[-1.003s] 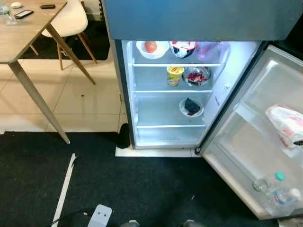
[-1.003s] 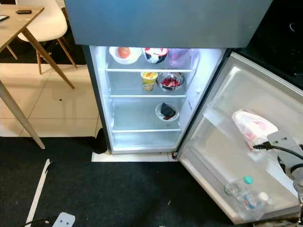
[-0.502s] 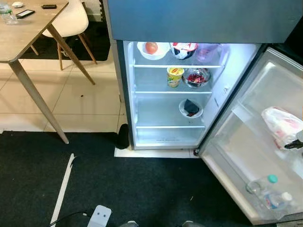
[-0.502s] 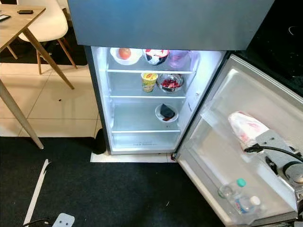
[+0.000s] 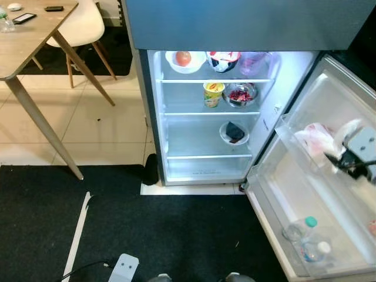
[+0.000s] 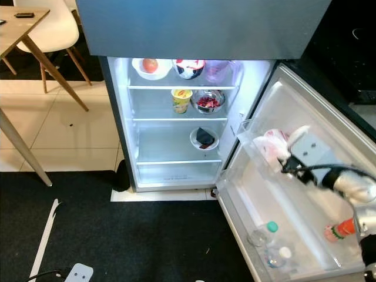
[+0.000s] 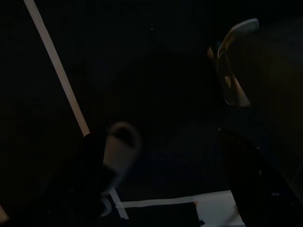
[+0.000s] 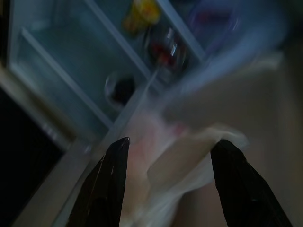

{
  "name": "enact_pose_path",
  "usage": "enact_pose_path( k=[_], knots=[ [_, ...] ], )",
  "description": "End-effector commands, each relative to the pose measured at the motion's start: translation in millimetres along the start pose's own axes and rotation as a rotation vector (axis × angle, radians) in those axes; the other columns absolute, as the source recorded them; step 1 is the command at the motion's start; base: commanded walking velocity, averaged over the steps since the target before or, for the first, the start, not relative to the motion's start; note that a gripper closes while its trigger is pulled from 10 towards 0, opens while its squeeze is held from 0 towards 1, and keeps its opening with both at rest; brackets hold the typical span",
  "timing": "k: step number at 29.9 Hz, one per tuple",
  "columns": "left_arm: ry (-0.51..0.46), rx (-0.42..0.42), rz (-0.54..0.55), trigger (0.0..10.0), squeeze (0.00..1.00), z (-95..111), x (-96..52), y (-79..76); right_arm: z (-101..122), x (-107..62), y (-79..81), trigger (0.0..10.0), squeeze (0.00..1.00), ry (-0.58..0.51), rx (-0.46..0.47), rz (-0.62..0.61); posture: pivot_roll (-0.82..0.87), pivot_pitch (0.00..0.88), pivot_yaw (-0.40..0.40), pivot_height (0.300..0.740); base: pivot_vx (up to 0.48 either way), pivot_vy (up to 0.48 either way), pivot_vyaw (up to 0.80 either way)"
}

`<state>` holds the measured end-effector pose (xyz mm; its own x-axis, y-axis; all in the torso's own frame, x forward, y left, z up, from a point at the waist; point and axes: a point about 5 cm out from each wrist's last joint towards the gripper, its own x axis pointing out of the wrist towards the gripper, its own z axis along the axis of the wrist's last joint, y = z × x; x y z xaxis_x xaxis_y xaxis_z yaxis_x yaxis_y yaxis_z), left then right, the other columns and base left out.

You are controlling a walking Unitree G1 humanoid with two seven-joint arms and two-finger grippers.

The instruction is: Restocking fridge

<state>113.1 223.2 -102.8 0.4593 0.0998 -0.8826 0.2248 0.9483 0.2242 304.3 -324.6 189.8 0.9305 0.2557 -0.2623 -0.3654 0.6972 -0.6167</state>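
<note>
Since a second ago the right hand (image 6: 286, 166) has come in over the fridge door (image 6: 305, 111), fingers spread wide beside the white bag (image 6: 271, 143) on the door's upper shelf. Best to withdraw slowly, without snagging the plastic.

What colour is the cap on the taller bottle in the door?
Teal-green cap; clearest in the right eye view.

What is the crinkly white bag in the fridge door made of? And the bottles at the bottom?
The bag looks like thin, soft plastic: it is wrinkled, a bit see-through, with pink showing inside. The bottles look like clear plastic, since the door shelf shows through them, and they have coloured screw caps. The right gripper has its fingers spread on either side of the bag.
</note>
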Motion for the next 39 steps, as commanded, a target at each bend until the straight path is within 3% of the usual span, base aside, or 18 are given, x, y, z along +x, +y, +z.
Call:
enact_pose_path(
  k=[1, 2, 3, 8, 14, 16, 17, 20, 22, 25, 26, 29, 30, 32, 34, 36, 37, 39],
  knots=[
    [0.029, 0.006, -0.013, 10.0, 0.00, -8.0, -1.4, -5.1, 32.1, -5.0, -13.9, 10.0, 0.00, -0.125, -0.003, -0.018, -0.08, 0.111, -0.050, 0.740, 0.000, 0.000, 0.00],
    [0.029, 0.006, -0.013, 10.0, 0.00, -8.0, -1.4, -5.1, 32.1, -5.0, -13.9, 10.0, 0.00, -0.125, -0.003, -0.018, -0.08, 0.111, -0.050, 0.740, 0.000, 0.000, 0.00],
    [0.030, 0.003, -0.013, 10.0, 0.00, -8.2, -1.5, -5.8, 58.2, -8.9, -20.4, 10.0, 0.00, -0.226, -0.011, -0.022, -0.08, 0.111, -0.051, 0.740, 0.000, 0.000, 0.00],
    [0.030, -0.001, -0.015, 10.0, 0.00, -8.6, -1.5, -7.5, 89.7, -19.5, -29.2, 10.0, 0.00, -0.340, -0.041, -0.019, -0.08, 0.111, -0.053, 0.740, 0.000, 0.000, 0.00],
    [0.030, -0.001, -0.017, 10.0, 0.00, -8.6, -1.5, -8.1, 97.5, -41.2, -59.2, 10.0, 0.00, -0.336, -0.104, -0.166, -0.08, 0.111, -0.055, 0.740, 0.000, 0.000, 0.00],
    [0.029, -0.002, -0.017, 10.0, 0.00, -8.8, -1.7, -6.6, 82.4, -57.2, -91.0, 10.0, 0.00, -0.227, -0.127, -0.364, -0.09, 0.111, -0.057, 0.740, 0.000, 0.000, 0.00],
    [0.029, -0.005, -0.016, 10.0, 0.00, -9.4, -1.9, -5.0, 62.5, -78.0, -117.6, 10.0, 0.00, -0.073, -0.153, -0.551, -0.09, 0.111, -0.060, 0.740, 0.000, 0.000, 0.00],
    [0.029, -0.005, -0.016, 10.0, 0.00, -9.4, -1.9, -5.0, 62.5, -78.0, -117.6, 10.0, 0.00, -0.073, -0.153, -0.551, -0.09, 0.111, -0.060, 0.740, 0.000, 0.000, 0.00],
    [0.029, -0.008, -0.015, 10.0, 0.00, -10.4, -2.2, -3.8, 38.4, -111.2, -144.8, 10.0, 0.00, 0.120, -0.164, -0.775, -0.09, 0.111, -0.062, 0.740, 0.000, 0.000, 0.00],
    [0.029, -0.010, -0.015, 10.0, 0.00, -10.8, -2.4, -3.6, 26.4, -129.2, -154.8, 10.0, 0.00, 0.222, -0.176, -0.872, -0.09, 0.111, -0.062, 0.740, 0.000, 0.000, 0.00],
    [0.030, -0.011, -0.015, 10.0, 0.00, -11.2, -2.5, -3.8, 10.2, -146.2, -159.7, 10.0, 0.00, 0.346, -0.192, -0.933, -0.10, 0.111, -0.061, 0.740, 0.000, 0.000, 0.00],
    [0.030, -0.010, -0.017, 10.0, 0.00, -11.2, -2.5, -4.3, -10.1, -161.6, -158.9, 10.0, 0.00, 0.486, -0.208, -0.953, -0.10, 0.111, -0.061, 0.740, 0.000, 0.000, 0.00],
    [0.029, -0.008, -0.018, 10.0, 0.00, -11.1, -2.4, -5.3, -32.6, -175.3, -153.3, 10.0, 0.00, 0.627, -0.228, -0.945, -0.10, 0.111, -0.062, 0.740, 0.000, 0.000, 0.00],
    [0.029, -0.008, -0.018, 10.0, 0.00, -11.1, -2.4, -5.3, -32.6, -175.3, -153.3, 10.0, 0.00, 0.627, -0.228, -0.945, -0.10, 0.111, -0.062, 0.740, 0.000, 0.000, 0.00],
    [0.029, -0.003, -0.024, 10.0, 0.00, -9.7, -1.9, -8.9, -72.5, -195.3, -134.6, 10.0, 0.00, 0.816, -0.223, -0.909, -0.11, 0.113, -0.054, 0.740, 0.000, 0.000, 0.00],
    [0.029, -0.003, -0.024, 10.0, 0.00, -9.7, -1.9, -8.9, -72.5, -195.3, -134.6, 10.0, 0.00, 0.816, -0.223, -0.909, -0.11, 0.113, -0.054, 0.740, 0.000, 0.000, 0.00],
    [0.029, 0.009, -0.031, 10.0, 0.00, -8.2, -1.4, -11.6, -99.3, -188.8, -109.4, 10.0, 0.00, 0.863, -0.196, -0.791, -0.12, 0.112, -0.051, 0.740, 0.000, 0.000, 0.00],
    [0.028, 0.015, -0.032, 10.0, 0.00, -7.7, -1.3, -12.1, -106.2, -183.6, -100.5, 10.0, 0.00, 0.865, -0.189, -0.742, -0.11, 0.110, -0.049, 0.740, 0.000, 0.000, 0.00]
  ],
)
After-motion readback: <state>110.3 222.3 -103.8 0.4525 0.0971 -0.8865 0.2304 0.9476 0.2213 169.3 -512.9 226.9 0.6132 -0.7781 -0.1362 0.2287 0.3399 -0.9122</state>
